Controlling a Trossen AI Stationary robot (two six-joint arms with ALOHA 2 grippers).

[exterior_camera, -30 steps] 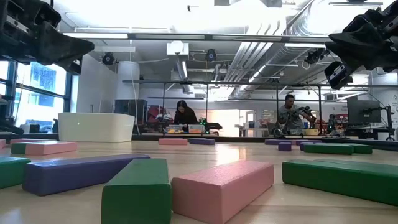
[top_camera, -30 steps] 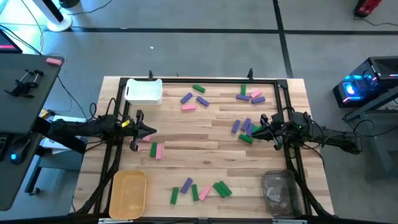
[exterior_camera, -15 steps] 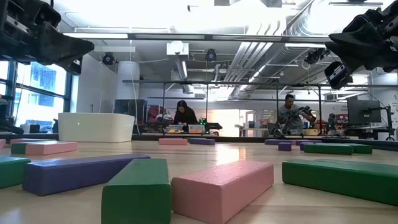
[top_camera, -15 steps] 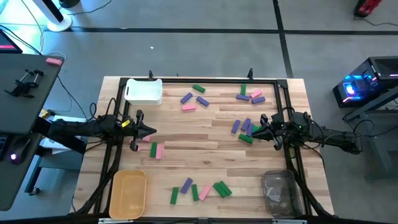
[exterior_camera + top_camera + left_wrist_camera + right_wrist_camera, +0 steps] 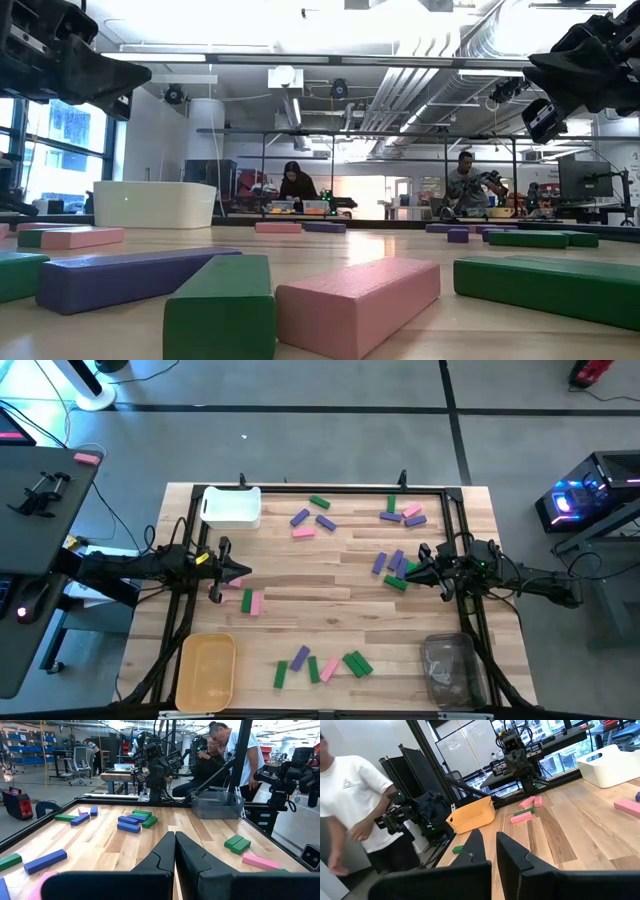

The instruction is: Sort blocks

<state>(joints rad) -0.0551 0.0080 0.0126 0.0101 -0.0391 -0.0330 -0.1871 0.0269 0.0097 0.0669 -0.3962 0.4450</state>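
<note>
- The room is a bright open workshop with grey floor; in the middle stands a pale wooden slatted table (image 5: 330,610) framed by black rails, and I place everything else from it.
- Small flat rectangular blocks in green, purple and pink (image 5: 398,565) lie scattered over the table top: one cluster near its right-hand middle, one toward the far right corner, a few along the far edge, a row near the front edge, and four at the left-hand middle.
- The left gripper (image 5: 240,571) hangs over the table's left side, fingers pressed together with nothing between them; a pink block (image 5: 257,602) lies just in front of it on the wood.
- The right gripper (image 5: 413,568) hangs over the table's right side, next to the middle cluster, jaws likewise closed and empty-handed.
- A white rectangular plastic bin (image 5: 231,506) sits at the table's far left corner.
- A yellow plastic bin (image 5: 206,671) sits at the table's near left corner.
- A clear plastic bin (image 5: 448,669) sits at the table's near right corner.
- Beyond the table's right side a person in a white T-shirt (image 5: 355,800) stands close by.
- Across the room past the table's far edge, two people (image 5: 298,186) sit at benches.
</note>
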